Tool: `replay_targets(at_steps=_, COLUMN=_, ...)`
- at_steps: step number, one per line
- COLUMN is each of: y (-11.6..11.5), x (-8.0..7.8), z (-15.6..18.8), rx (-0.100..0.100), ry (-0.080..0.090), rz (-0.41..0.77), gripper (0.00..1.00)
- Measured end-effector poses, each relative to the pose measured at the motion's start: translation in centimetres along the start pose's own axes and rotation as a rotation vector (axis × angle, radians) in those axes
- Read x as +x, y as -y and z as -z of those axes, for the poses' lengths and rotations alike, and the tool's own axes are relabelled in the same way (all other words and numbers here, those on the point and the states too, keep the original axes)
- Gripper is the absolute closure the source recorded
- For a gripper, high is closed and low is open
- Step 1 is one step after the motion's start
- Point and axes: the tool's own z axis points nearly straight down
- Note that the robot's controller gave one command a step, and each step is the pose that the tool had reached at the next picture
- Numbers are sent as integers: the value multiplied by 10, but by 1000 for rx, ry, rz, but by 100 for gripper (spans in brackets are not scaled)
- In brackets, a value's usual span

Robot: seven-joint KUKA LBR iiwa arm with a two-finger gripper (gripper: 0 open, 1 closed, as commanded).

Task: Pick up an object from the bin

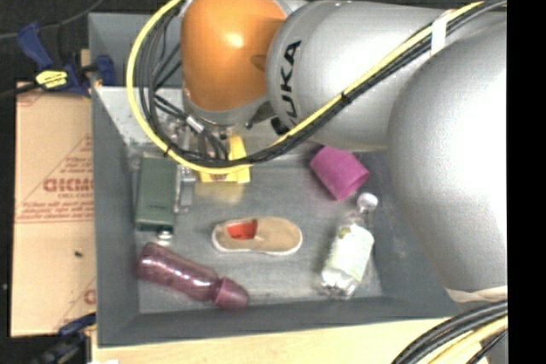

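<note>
Bare floor (293, 199) btwn shoe (257, 236) & cup (339, 170).

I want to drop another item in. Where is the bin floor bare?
Bare floor lies between the yellow part, magenta cup and beige shoe, and along the bottom wall between purple bottle and clear bottle. Crowded on the left, by the green box.

A yellow part is at the robot's wrist, above the floor of the grey bin (115, 209), near the back and a little left of the middle. It has an upright piece. Its far part is hidden. A dark green box (155, 196) lies just beside it, and a small tan shoe (256, 236) lies near it, toward the front.
</note>
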Motion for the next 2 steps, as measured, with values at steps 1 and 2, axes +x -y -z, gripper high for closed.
replay_targets(at_steps=1, y=1, x=-2, z=5, rx=-2, ry=8, rz=-5, gripper=0)
replay_targets(at_steps=2, y=6, x=10, z=-79, rx=-1, ry=7, rz=100, gripper=0)
